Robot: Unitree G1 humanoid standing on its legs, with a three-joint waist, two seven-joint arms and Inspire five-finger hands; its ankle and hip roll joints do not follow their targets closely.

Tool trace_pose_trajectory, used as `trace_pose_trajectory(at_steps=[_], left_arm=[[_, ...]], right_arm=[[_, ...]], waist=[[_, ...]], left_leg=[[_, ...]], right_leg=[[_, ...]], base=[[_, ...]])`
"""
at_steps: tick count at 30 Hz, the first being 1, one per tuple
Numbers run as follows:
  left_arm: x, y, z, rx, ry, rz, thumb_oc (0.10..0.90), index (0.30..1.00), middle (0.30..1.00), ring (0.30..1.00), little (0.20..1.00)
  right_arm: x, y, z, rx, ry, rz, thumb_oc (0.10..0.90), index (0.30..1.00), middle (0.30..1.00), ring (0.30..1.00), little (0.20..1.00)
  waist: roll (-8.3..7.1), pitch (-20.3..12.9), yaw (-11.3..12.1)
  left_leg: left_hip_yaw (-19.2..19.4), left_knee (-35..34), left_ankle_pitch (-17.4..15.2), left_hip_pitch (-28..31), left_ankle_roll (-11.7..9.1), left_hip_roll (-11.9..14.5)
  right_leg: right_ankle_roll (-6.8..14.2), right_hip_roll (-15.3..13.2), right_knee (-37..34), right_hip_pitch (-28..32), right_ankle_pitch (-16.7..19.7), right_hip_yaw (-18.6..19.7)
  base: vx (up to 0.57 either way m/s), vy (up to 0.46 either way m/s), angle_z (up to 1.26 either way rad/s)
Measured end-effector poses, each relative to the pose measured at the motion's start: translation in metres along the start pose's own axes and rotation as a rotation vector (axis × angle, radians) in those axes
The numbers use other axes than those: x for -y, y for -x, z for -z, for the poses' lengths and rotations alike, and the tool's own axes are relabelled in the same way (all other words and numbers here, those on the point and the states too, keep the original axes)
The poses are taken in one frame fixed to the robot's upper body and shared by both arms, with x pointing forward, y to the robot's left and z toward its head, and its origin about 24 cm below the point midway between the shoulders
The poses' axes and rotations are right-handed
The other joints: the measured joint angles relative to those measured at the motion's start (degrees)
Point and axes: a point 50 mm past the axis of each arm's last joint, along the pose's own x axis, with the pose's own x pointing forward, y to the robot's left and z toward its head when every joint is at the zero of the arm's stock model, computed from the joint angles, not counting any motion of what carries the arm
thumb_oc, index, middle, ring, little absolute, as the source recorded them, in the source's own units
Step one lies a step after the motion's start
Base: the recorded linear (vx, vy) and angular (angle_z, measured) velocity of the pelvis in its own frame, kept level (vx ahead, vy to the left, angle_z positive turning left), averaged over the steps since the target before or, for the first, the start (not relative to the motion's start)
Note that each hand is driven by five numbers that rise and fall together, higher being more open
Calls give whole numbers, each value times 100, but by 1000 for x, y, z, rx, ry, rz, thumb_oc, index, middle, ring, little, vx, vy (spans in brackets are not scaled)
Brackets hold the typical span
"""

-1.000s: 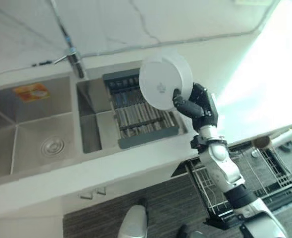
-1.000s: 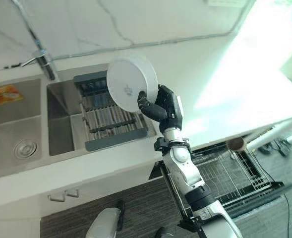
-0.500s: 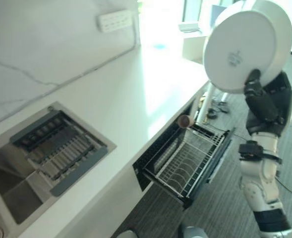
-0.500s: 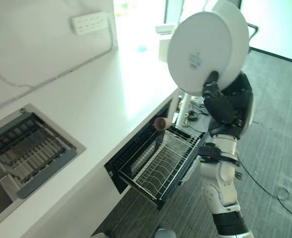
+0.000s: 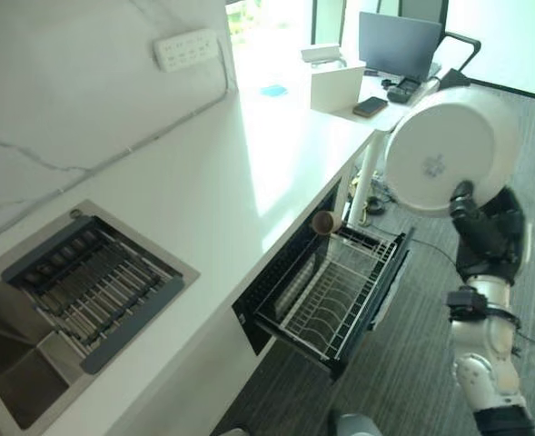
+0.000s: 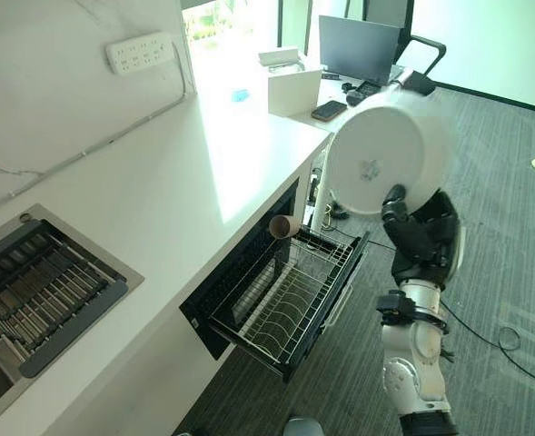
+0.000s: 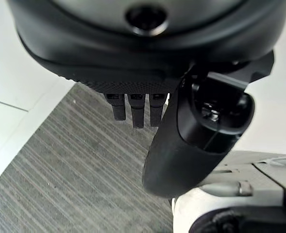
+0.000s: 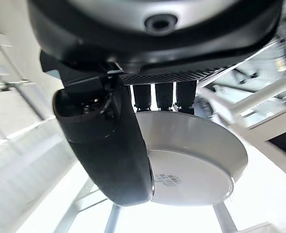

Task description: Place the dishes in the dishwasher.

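right hand (image 5: 485, 232) grips plate (image 5: 440, 150) | beside open rack (image 5: 335, 295) | cup (image 5: 325, 222) at rack corner

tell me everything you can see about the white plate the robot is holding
The white plate is round and smooth, ceramic by its look, with a raised rim and a small grey mark in the middle of its underside. The right hand pinches its lower edge and holds it nearly upright in the air, above the floor beside the open dishwasher rack.
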Motion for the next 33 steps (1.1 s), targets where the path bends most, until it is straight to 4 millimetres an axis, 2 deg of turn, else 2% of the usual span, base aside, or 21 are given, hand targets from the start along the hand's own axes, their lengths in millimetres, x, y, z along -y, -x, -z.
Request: trace_pose_trajectory(at_steps=[4,7,10,14,16,19,22,25,27,31,33], left_arm=[[3,0,0,4,-11,28,800,900,900,900,900],[14,0,-3,15,-26,72,800,900,900,900,900],[16,1,-8,31,-24,78,800,900,900,900,900],[16,1,-13,37,-17,81,800,900,900,900,900],[17,1,-16,47,-18,84,800,900,900,900,900],[17,1,-16,50,-19,82,800,900,900,900,900],[16,1,-19,55,-21,77,800,900,900,900,900],[12,2,-25,67,-25,66,800,900,900,900,900],[13,3,-35,90,-31,72,800,900,900,900,900],[14,5,-51,140,-39,78,800,900,900,900,900],[15,6,-56,154,-40,81,800,900,900,900,900]], right_arm=[[7,12,31,-161,51,13,400,300,300,300,300],[11,18,39,-210,77,13,400,300,300,300,300],[13,21,46,-237,138,14,400,300,300,300,300],[26,25,56,-292,185,70,400,300,300,300,300],[39,33,71,-377,214,121,400,300,300,300,300],[42,40,83,-465,259,112,400,300,300,300,300],[36,35,85,-472,333,61,400,300,300,300,300],[31,20,85,-484,469,-12,400,300,300,300,300],[32,12,82,-485,538,-37,400,300,300,300,300],[13,-15,78,-469,654,-144,400,300,300,300,300],[7,-17,79,-468,672,-172,400,300,300,300,300]], waist=[[48,28,68],[149,54,139],[150,176,182],[171,377,169],[186,476,178],[178,515,168],[132,582,179],[69,644,216],[83,709,338],[129,1001,558],[152,1057,664]], left_leg=[[-35,-4,1,-47,20,-26],[-113,-80,24,-96,73,-102],[-125,-112,57,-99,48,-113],[-151,-177,101,-95,53,-144],[-178,-190,115,-100,55,-178],[-257,-189,114,-103,56,-189],[-266,-178,115,-104,57,-185],[-318,-169,120,-155,68,-176],[-381,-151,131,-223,85,-180],[-477,-117,199,-403,89,-194],[-513,-99,198,-423,89,-205]], right_leg=[[9,-46,-17,-8,8,-68],[39,-102,-56,-11,16,-142],[51,-110,-90,3,32,-161],[52,-124,-114,11,37,-191],[52,-131,-124,29,37,-227],[53,-144,-171,99,36,-306],[52,-146,-168,109,36,-310],[46,-151,-167,94,43,-348],[43,-161,-168,69,57,-399],[34,-161,-171,-24,113,-490],[35,-169,-178,-7,114,-522]], base=[[-20,13,8],[7,43,14],[1,7,2],[-1,6,3],[15,28,9],[13,20,13],[3,-11,0],[-3,-40,8],[-23,-36,16],[-12,-20,10],[9,-6,11]])
